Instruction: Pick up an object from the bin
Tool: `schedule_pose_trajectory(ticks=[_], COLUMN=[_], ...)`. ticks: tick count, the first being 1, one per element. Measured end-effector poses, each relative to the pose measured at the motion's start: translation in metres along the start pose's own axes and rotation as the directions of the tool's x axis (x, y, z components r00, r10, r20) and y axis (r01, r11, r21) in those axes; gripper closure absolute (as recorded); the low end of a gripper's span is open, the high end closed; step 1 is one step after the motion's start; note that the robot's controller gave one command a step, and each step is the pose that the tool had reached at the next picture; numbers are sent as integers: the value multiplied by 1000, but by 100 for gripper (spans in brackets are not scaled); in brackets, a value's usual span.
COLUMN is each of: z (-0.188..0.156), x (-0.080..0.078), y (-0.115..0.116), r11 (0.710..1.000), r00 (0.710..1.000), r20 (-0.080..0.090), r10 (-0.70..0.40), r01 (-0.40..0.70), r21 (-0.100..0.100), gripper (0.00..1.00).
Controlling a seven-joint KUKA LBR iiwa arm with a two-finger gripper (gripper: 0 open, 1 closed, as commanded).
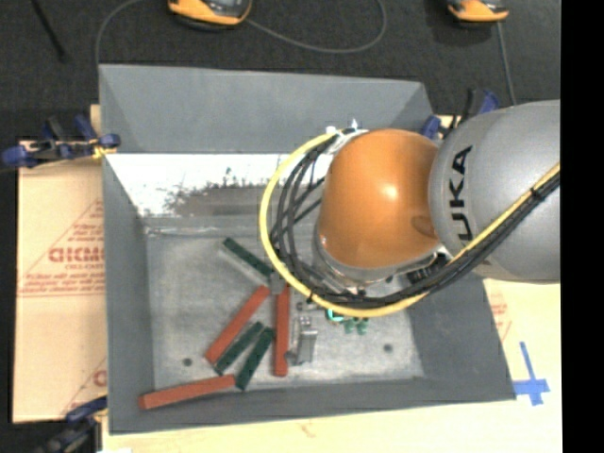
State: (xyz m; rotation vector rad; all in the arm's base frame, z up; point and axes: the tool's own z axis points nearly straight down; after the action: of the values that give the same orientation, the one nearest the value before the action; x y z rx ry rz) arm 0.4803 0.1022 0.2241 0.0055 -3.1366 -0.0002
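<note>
**A:** Where is the claw?

**B:** The claw is low in the bin, under the orange cover, near the front middle of the floor.

**A:** Wide or narrow?

**B:** I cannot tell. The cover and cables hide most of it.

**A:** What lies nearest?

**B:** The upright red stick, just beside the claw on the view's left. I cannot tell if they touch. Further left the slanted red stick and the green pair lie side by side.

**A:** Anything else?

**B:** The back green stick lies toward the rear. The front red stick lies along the front wall at the left. Small green bits sit just right of the claw.
</note>
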Motion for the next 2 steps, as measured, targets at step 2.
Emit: schedule_pose_trajectory(ticks=[2], z=[84], x=[0], y=[-42], r11=[945], r00=[945], r20=[4], r10=[-327], r01=[327], r21=[3], gripper=[0])
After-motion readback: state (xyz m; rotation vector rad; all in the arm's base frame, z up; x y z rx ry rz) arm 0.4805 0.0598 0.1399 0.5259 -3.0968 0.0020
